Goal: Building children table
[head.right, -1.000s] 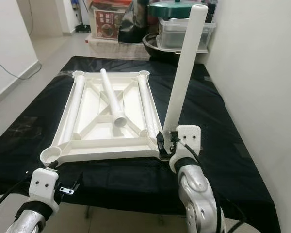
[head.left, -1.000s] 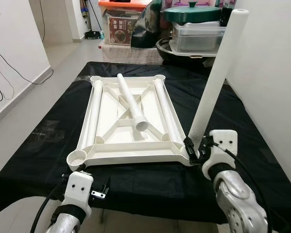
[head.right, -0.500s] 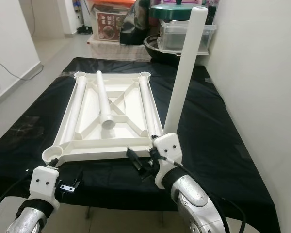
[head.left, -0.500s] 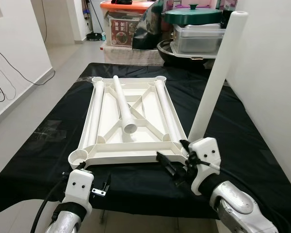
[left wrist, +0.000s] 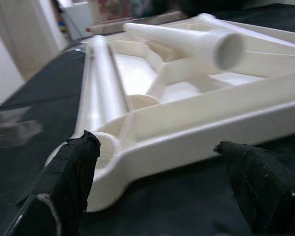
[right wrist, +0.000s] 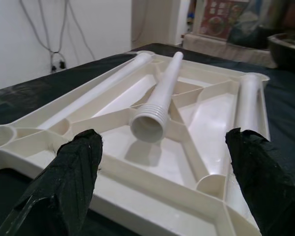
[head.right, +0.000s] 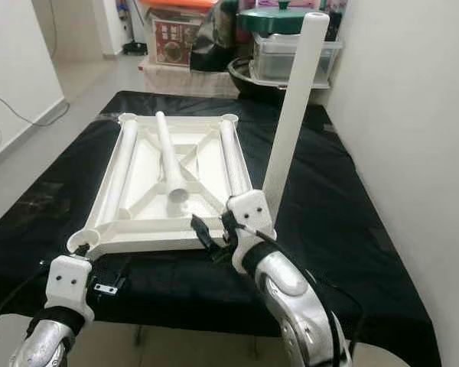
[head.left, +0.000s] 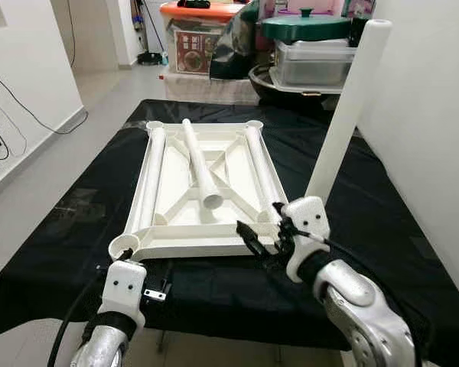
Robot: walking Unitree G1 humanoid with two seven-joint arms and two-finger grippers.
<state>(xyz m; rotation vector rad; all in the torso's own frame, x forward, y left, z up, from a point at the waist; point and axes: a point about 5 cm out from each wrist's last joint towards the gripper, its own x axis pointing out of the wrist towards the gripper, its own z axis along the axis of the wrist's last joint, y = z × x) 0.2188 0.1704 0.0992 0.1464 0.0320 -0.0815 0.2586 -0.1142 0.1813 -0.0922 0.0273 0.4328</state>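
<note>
A white children's tabletop (head.left: 176, 218) lies upside down on the black-covered table. One white leg (head.left: 344, 115) stands upright in its near right corner socket. Three more legs lie in it: left leg (head.left: 153, 176), middle leg (head.left: 200, 164) with its ribbed end (right wrist: 148, 125) facing me, right leg (head.left: 262, 172). My right gripper (head.left: 258, 243) is open and holds nothing, just in front of the tabletop's near edge, left of the upright leg. My left gripper (left wrist: 157, 196) is open, low before the near left corner socket (head.left: 124, 246).
The black cloth table (head.left: 382, 206) extends to the right, close to a white wall (head.left: 436, 115). Storage boxes (head.left: 190, 38) and a green-lidded pot (head.left: 304, 27) stand behind it. Bare floor with cables (head.left: 8, 99) lies to the left.
My right gripper has left the base of the upright leg and swung left along the tabletop's near edge. The leg stays standing. The left arm has barely moved.
</note>
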